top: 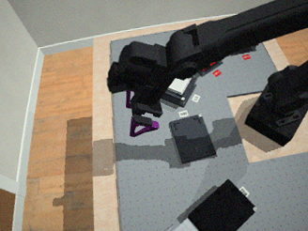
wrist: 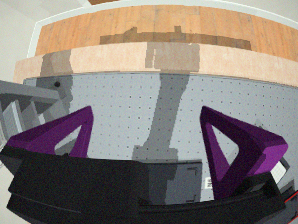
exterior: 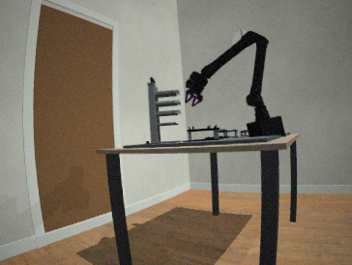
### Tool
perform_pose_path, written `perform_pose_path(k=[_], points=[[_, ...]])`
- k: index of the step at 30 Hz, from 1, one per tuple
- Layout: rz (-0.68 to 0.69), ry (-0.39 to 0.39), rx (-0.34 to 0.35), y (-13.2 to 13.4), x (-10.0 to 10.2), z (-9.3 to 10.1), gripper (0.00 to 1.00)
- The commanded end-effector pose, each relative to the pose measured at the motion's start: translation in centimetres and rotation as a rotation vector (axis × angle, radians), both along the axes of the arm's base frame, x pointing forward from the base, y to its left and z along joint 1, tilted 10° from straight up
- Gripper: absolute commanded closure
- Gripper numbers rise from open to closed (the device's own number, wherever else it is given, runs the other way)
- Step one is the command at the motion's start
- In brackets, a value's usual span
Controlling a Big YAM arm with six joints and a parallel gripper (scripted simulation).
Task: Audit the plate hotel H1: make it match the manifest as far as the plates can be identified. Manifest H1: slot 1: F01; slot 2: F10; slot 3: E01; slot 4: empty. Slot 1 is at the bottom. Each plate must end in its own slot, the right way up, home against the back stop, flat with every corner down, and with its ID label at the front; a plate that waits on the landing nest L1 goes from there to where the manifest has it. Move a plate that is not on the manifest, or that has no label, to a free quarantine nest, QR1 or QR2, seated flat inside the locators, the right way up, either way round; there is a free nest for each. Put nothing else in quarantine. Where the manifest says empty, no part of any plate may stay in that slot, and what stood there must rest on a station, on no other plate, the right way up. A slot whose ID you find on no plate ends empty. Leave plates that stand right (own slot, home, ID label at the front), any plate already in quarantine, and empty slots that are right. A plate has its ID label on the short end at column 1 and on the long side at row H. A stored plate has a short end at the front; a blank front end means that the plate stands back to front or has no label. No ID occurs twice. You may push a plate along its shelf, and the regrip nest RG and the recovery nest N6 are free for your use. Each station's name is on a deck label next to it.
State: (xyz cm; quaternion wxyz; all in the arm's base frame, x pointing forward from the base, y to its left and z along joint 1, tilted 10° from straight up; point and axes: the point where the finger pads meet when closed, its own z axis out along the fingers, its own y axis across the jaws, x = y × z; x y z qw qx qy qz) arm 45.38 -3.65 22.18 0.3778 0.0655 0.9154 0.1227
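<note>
The plate hotel H1 [exterior: 156, 112] is a grey post with several shelves that stick out toward the arm. It shows at the left edge of the wrist view [wrist: 19, 106]. In the overhead view it stands at the front. I cannot read any plate labels. My gripper [top: 137, 113] [exterior: 193, 100] [wrist: 146, 112] has purple fingers, is open and holds nothing. It hangs in the air over the deck, well away from the hotel. A white-topped plate [top: 181, 85] rests on a dark nest behind the gripper, partly under my arm.
An empty dark nest [top: 192, 138] [wrist: 181, 184] lies mid-deck. The plate hotel H1 sits at the front of the deck. Red quarantine labels [top: 217, 73] show at the back, with the nests under my arm. The arm's base [top: 279, 112] stands at the right.
</note>
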Motion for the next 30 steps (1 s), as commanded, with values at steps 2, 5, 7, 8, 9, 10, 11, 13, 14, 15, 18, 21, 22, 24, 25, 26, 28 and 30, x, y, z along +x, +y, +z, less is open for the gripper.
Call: perform_pose_path(k=[2, 5, 7, 8, 9, 10, 11, 13, 14, 15, 18, 21, 22, 24, 25, 26, 28, 30], points=[[0.046, -0.081, -0.032, 1.2, 0.3, 1.7, 0.00], [0.076, -0.121, -0.041, 2.2, 0.2, 1.8, 0.00], [0.095, -0.147, -0.049, 2.2, 0.2, 1.8, 0.00], [0.090, -0.159, -0.055, 1.5, 0.1, 1.8, 0.00], [0.091, -0.167, -0.058, 1.1, 0.2, 1.6, 0.00], [0.101, -0.175, -0.061, 1.1, 0.2, 1.3, 0.00], [0.110, -0.189, -0.066, 1.1, 0.2, 1.4, 0.00], [0.130, -0.223, -0.076, 1.1, 0.1, 1.8, 0.00], [0.139, -0.236, -0.081, 1.1, 0.1, 1.8, 0.00], [0.149, -0.249, -0.085, 1.1, 0.1, 1.8, 0.00], [0.159, -0.261, -0.089, 1.1, 0.1, 1.7, 0.00], [0.188, -0.286, -0.097, 1.0, 0.2, 1.1, 0.00], [0.198, -0.297, -0.101, 1.0, 0.2, 1.0, 0.00], [0.217, -0.317, -0.107, 1.0, 0.3, 0.7, 0.00], [0.227, -0.326, -0.109, 1.0, 0.3, 0.5, 0.00], [0.237, -0.337, -0.112, 1.0, 0.3, 0.4, 0.00], [0.256, -0.362, -0.120, 1.0, 0.3, 0.4, 0.00], [0.276, -0.388, -0.128, 1.0, 0.3, 0.4, 0.00]])
